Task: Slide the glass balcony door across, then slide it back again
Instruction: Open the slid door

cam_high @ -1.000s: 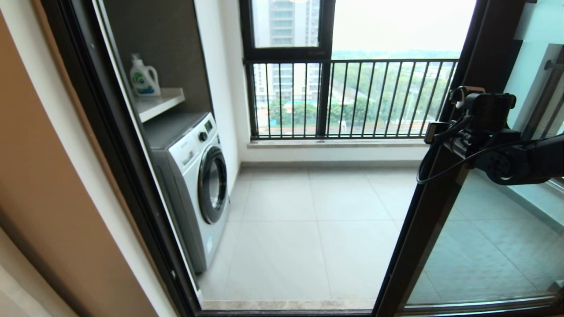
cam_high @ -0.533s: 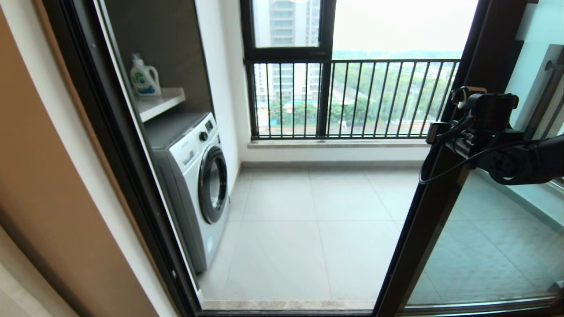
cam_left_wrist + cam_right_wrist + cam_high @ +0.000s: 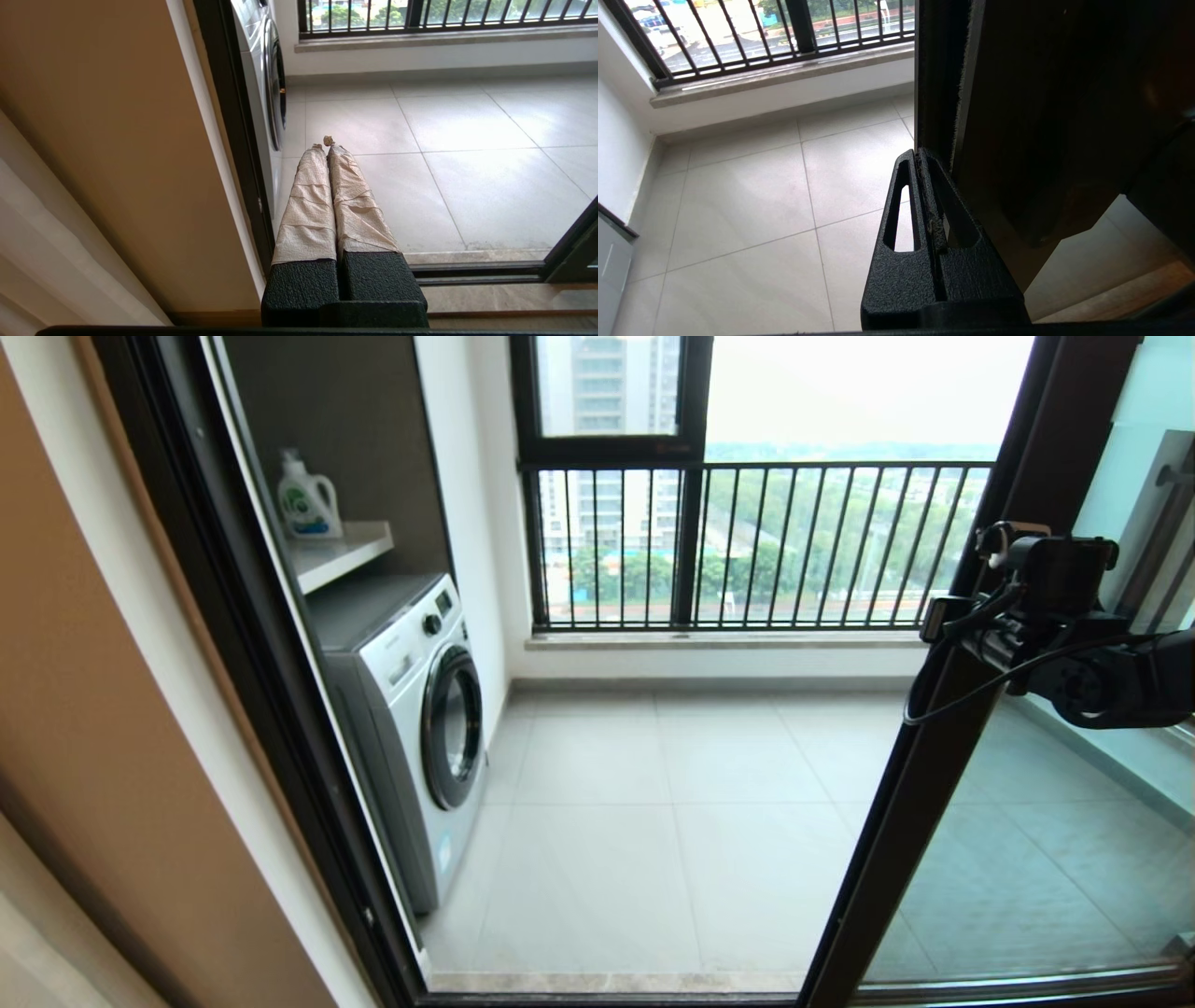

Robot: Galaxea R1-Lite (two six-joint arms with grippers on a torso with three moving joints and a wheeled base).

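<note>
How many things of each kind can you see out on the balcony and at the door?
Washing machine: 1
Detergent bottle: 1
Shelf: 1
Glass balcony door: 1
Outer window with railing bars: 1
Robot grippers: 2, the left gripper and the right gripper
Total: 7

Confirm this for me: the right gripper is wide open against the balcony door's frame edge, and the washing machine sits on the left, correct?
Not quite. The right gripper is shut, fingers pressed together against the glass balcony door frame edge, as the right wrist view shows. The washing machine is indeed on the left.
</note>
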